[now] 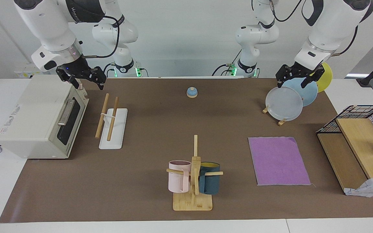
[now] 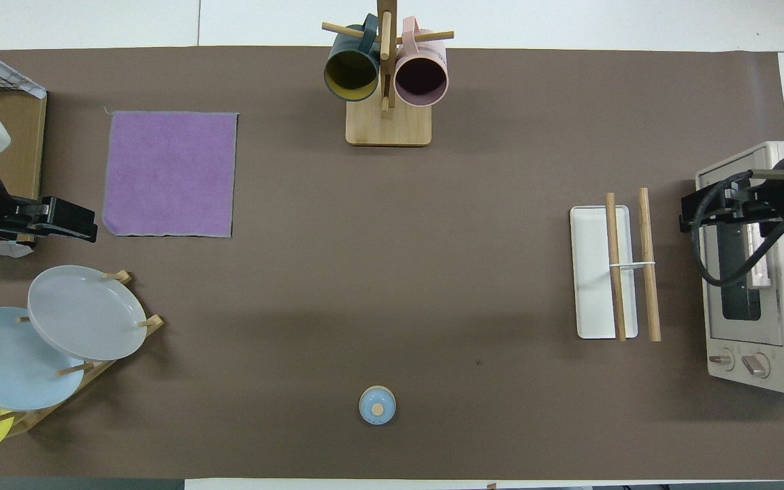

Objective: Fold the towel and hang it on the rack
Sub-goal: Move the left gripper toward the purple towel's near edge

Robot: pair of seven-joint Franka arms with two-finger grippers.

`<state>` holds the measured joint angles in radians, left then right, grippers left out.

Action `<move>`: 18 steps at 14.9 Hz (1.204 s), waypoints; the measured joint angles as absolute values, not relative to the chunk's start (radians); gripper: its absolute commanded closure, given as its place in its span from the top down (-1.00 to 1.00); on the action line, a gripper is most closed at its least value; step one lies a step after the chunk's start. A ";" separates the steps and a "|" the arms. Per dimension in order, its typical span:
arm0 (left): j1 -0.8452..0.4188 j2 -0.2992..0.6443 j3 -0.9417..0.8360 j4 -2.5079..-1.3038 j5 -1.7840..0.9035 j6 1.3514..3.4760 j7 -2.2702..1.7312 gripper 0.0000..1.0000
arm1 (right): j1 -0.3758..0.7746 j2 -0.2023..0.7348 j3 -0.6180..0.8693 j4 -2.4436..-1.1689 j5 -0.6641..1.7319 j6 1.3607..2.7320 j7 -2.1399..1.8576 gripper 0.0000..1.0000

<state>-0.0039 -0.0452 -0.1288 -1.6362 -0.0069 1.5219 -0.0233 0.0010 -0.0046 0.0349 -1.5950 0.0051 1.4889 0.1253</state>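
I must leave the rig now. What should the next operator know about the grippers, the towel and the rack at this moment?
Left gripper: open, empty, up over the plates.
Right gripper: open, empty, up over the oven.
Towel: flat and unfolded, purple face up, at the left arm's end.
Rack: bare, beside the oven at the right arm's end.
Done: nothing.
Left: fold the towel, hang it on the rack.

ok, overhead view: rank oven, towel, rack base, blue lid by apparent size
1. oven, partly cut off at the frame edge
2. towel, though its order with the oven is unsure
3. rack base
4. blue lid
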 measured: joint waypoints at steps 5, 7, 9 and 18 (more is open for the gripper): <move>-0.003 -0.044 -0.126 -1.637 -0.007 1.561 -0.024 1.00 | 0.001 -0.005 0.035 -1.595 0.005 1.489 0.125 1.00; 0.000 -0.045 -0.125 -1.655 -0.007 1.589 -0.026 1.00 | 0.001 -0.005 0.035 -1.595 0.005 1.489 0.125 1.00; 0.018 -0.046 -0.124 -1.691 -0.007 1.634 -0.026 1.00 | 0.001 -0.005 0.035 -1.595 0.005 1.489 0.125 1.00; 0.159 0.201 -0.119 -1.839 -0.023 2.016 0.003 0.98 | 0.001 -0.005 0.035 -1.595 0.005 1.489 0.125 1.00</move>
